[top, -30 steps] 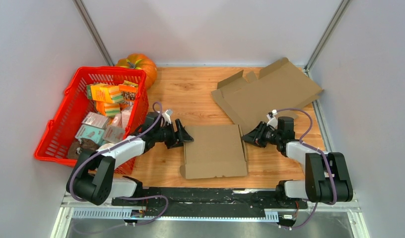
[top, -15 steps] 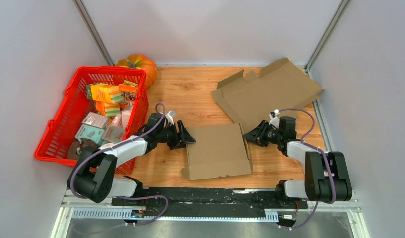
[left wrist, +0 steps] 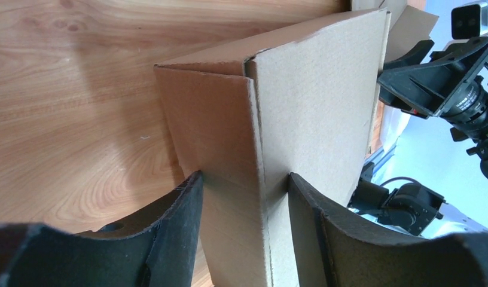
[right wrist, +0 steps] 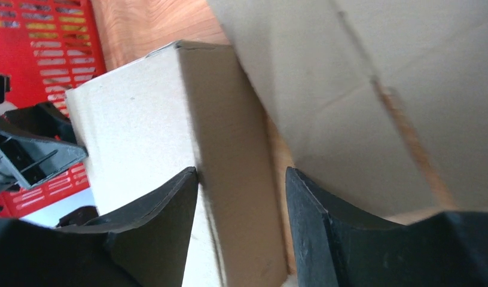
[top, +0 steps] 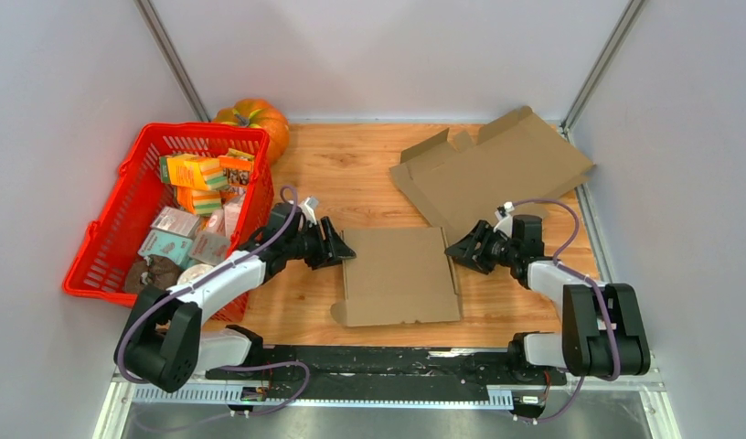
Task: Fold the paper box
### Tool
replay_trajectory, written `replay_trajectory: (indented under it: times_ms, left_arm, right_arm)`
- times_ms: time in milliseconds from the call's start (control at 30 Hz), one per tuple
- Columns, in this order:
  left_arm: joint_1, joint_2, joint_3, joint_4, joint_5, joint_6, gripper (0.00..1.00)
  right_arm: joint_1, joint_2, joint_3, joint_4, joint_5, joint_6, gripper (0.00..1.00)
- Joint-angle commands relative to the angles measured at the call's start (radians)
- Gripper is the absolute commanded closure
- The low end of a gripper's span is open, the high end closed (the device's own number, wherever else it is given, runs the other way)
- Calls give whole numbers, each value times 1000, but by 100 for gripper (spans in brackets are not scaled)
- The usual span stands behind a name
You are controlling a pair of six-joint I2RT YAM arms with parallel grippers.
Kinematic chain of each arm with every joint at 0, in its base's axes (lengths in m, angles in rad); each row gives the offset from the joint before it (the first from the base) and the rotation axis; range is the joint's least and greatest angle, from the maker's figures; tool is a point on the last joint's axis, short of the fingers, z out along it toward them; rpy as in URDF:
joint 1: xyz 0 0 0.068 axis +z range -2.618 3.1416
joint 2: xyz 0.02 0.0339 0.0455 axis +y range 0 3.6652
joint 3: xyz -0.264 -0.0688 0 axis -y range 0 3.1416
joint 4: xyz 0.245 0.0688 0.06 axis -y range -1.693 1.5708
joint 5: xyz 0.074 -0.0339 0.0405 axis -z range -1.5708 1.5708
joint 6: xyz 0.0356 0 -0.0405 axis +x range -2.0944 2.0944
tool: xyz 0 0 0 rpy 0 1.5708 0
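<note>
The paper box (top: 401,274) is a brown cardboard box lying folded and closed on the wooden table, in the middle. My left gripper (top: 337,247) is at its left edge. In the left wrist view the left gripper (left wrist: 244,174) is open and straddles the box's (left wrist: 313,107) side wall and corner fold. My right gripper (top: 461,251) is at the box's right edge. In the right wrist view the right gripper (right wrist: 241,170) is open, with the box's (right wrist: 140,119) narrow side wall between its fingers.
A flat unfolded cardboard sheet (top: 493,174) lies at the back right, just beyond the right gripper, and shows as cardboard (right wrist: 379,78) in the right wrist view. A red basket (top: 104,247) of small packets stands at the left, with an orange pumpkin (top: 255,119) behind it.
The right gripper's jaws have opened wider at the box's right edge. The left gripper's jaws have narrowed around the left edge. The box has shifted and turned slightly.
</note>
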Motion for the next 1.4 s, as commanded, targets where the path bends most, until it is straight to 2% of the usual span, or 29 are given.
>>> replay_trajectory:
  times_ms: [0,133,167,200,300,367,533,633,733,933,1000,1033,1100,1133,1200,1233,1367]
  left_arm:
    - [-23,-35,72,64,87,-28,74]
    - [-23,-51,92,8,76,-34,87]
    - [-23,-58,97,0,76,-41,99]
    - [-23,-65,101,-9,74,-43,100]
    - [-23,-94,118,-51,50,-34,100]
    - [-23,-98,140,-86,42,-23,100]
    - [-25,-74,207,-155,44,-58,100]
    - [-25,-77,248,-228,35,-80,100]
    - [-25,-109,247,-259,-8,-94,100]
    - [-25,-85,226,-189,5,-101,100]
    - [-25,-62,226,-161,14,-92,97]
    - [-25,-46,221,-152,11,-88,91]
    - [-25,-39,218,-134,-11,-81,84]
    - [-25,-34,222,-134,-25,-59,76]
    - [-25,-35,230,-149,-56,-22,66]
    - [-25,-46,242,-164,-70,0,54]
    - [-25,-124,258,-259,-171,86,37]
  right_arm:
    - [69,-38,4,-49,-62,2,43]
    - [122,-102,18,-76,-88,50,46]
    - [132,-139,23,-95,-92,65,47]
    - [141,-156,23,-99,-95,79,47]
    - [176,-208,52,-203,-66,105,51]
    - [184,-228,70,-238,-50,143,65]
    - [215,-252,182,-426,36,157,70]
    - [216,-205,265,-543,24,167,75]
    - [213,-162,326,-620,1,133,84]
    - [190,-29,354,-613,-97,170,97]
    - [155,17,357,-608,-125,180,100]
    - [141,33,371,-617,-128,177,100]
    - [121,77,380,-622,-135,174,100]
    - [103,94,386,-635,-143,164,100]
    - [92,126,415,-649,-148,156,100]
    - [83,146,420,-645,-151,160,100]
    - [67,211,448,-649,-172,191,100]
